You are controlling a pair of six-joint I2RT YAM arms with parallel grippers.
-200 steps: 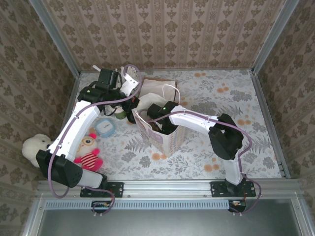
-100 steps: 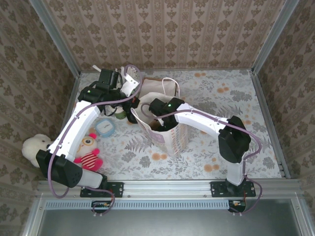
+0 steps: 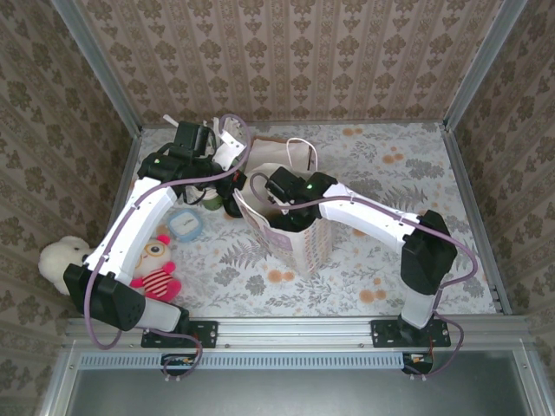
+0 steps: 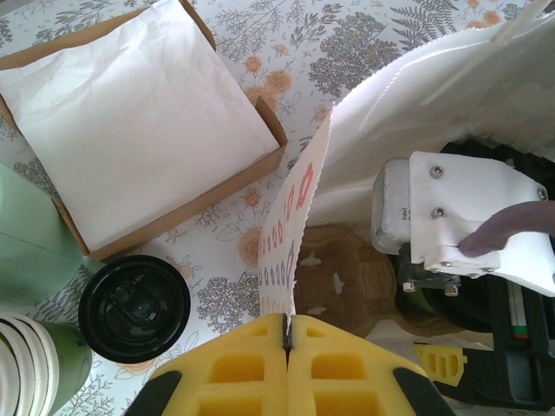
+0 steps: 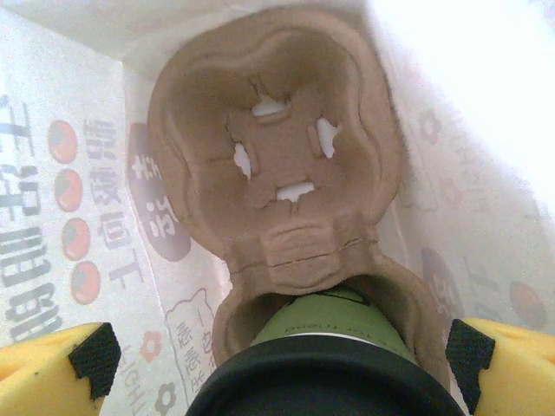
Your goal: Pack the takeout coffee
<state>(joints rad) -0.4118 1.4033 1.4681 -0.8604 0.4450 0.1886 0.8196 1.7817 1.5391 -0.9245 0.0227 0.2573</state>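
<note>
Right elbow (image 3: 429, 247) has swung outward; the right gripper (image 5: 282, 351), wide open and empty, flanks the dark olive-green black-lidded paper cup (image 5: 334, 334) in a brown pulp carrier (image 5: 277, 130) inside the white paper bag (image 4: 416, 113). The left gripper (image 4: 287, 334) pinches its rim.

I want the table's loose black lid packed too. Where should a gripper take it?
Probably from above: the loose lid lies flat, so close on its round rim, avoiding the pale green cup beside it.
</note>
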